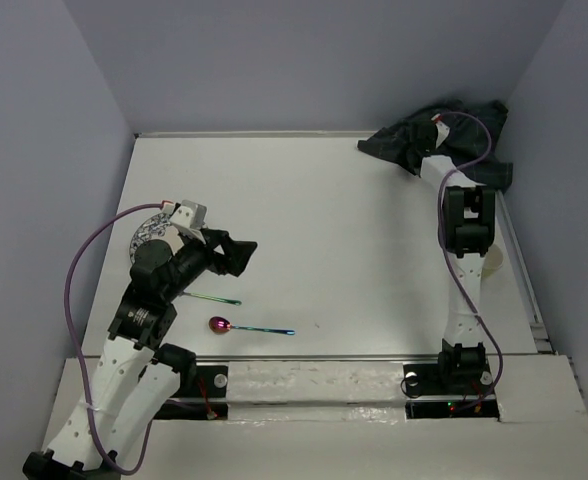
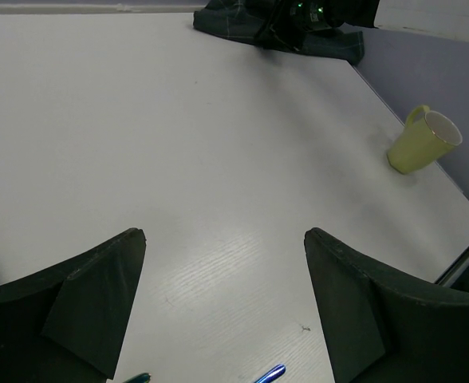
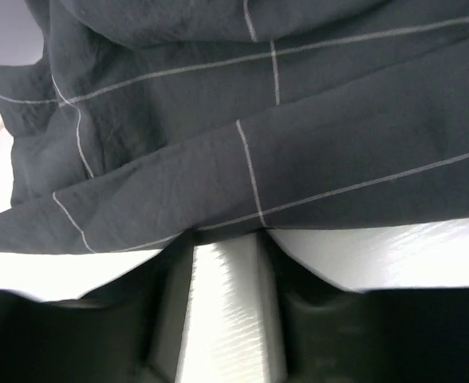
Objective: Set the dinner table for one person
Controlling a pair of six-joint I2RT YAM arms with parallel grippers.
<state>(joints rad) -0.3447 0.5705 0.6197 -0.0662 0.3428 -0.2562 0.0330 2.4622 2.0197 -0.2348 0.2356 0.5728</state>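
The white dinner table (image 1: 354, 250) fills the top view. A crumpled dark grey checked placemat (image 1: 444, 135) lies in its far right corner. My right gripper (image 1: 430, 150) reaches into it. In the right wrist view the gripper (image 3: 222, 236) has its jaws a little apart, and its tips sit at the edge of the placemat (image 3: 242, 120), which overhangs them. My left gripper (image 1: 236, 255) is open and empty above the table's left side. A spoon (image 1: 236, 327) with a magenta bowl and blue handle and a thin green utensil (image 1: 210, 298) lie near it. A patterned plate (image 1: 151, 233) is partly hidden by the left arm.
A yellow-green mug (image 2: 423, 142) stands near the table's right edge, mostly hidden behind the right arm in the top view (image 1: 498, 261). Grey walls close in the table on the left, back and right. The placemat also shows far off in the left wrist view (image 2: 282, 32).
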